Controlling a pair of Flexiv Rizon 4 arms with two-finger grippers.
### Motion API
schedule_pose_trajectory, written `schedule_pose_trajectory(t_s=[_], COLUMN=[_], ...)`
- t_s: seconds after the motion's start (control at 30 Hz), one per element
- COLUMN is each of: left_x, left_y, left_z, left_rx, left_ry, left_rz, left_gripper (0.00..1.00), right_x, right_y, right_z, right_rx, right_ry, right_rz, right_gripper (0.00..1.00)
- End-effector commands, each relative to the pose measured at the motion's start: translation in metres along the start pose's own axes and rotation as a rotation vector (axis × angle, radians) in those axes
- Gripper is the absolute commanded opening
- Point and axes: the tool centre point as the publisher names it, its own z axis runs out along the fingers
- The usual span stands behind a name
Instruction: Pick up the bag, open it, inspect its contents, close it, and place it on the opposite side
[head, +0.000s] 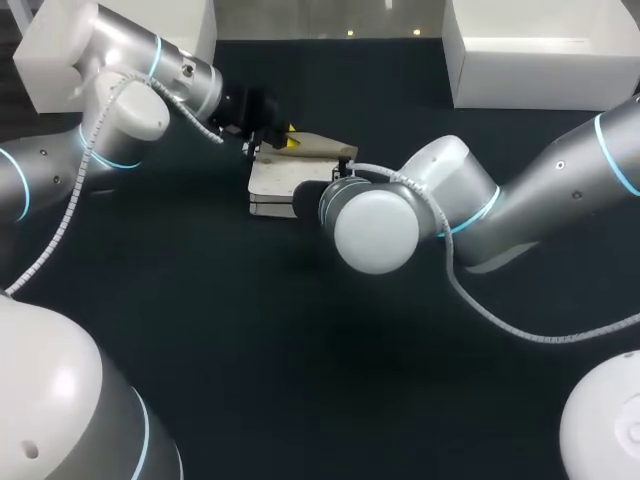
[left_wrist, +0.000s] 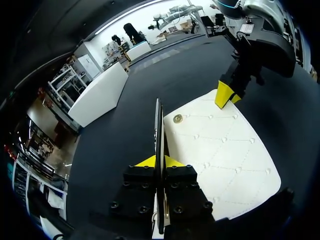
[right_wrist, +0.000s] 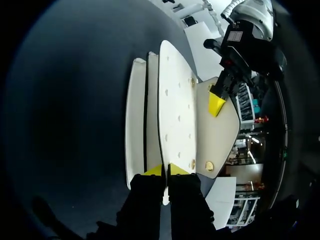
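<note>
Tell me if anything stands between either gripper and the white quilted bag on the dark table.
Nothing visible does. The left gripper is shut on the raised flap of the white quilted bag, and the right gripper is shut on an edge of the bag's body.

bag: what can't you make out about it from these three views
1. Contents: no view looks inside the bag, though its flap is lifted.
2. Head view: the right arm covers the bag's right end and the fingers of the right gripper.
3. Left wrist view: the black body of the left gripper hides the bag's near edge.
</note>
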Motion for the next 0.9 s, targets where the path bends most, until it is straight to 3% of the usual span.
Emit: schedule_pose_trajectory(t_s=[0.03, 0.47, 0.63, 0.67, 0.7, 0.77, 0.87, 0.9], left_x=[0.003, 0.027, 0.026, 0.024, 0.023, 0.019, 0.011, 0.008], left_y=[0.002, 0.007, 0.001, -0.001, -0.004, -0.009, -0.016, -0.018], left_z=[-0.001, 0.003, -0.004, -0.007, -0.010, -0.015, -0.022, -0.025], left_rx=[0.022, 0.048, 0.048, 0.048, 0.049, 0.048, 0.042, 0.043], left_ry=[-0.003, -0.035, -0.034, -0.035, -0.038, -0.040, -0.037, -0.036], left_rz=[0.018, 0.132, 0.138, 0.139, 0.139, 0.139, 0.131, 0.132], left_gripper=[0.00, 0.00, 0.00, 0.11, 0.40, 0.49, 0.75, 0.76], right_x=[0.003, 0.004, 0.004, 0.004, 0.004, 0.004, 0.004, 0.004], right_y=[-0.001, -0.003, -0.003, -0.003, -0.003, -0.003, -0.003, -0.003], right_z=[0.001, 0.001, 0.001, 0.001, 0.001, 0.001, 0.001, 0.001], right_rx=[-0.001, 0.005, 0.005, 0.005, 0.005, 0.005, 0.005, 0.005], right_ry=[-0.012, -0.013, -0.013, -0.013, -0.013, -0.013, -0.013, -0.013], right_rz=[0.002, 0.016, 0.016, 0.016, 0.016, 0.016, 0.016, 0.016], right_gripper=[0.00, 0.00, 0.00, 0.00, 0.00, 0.00, 0.00, 0.00])
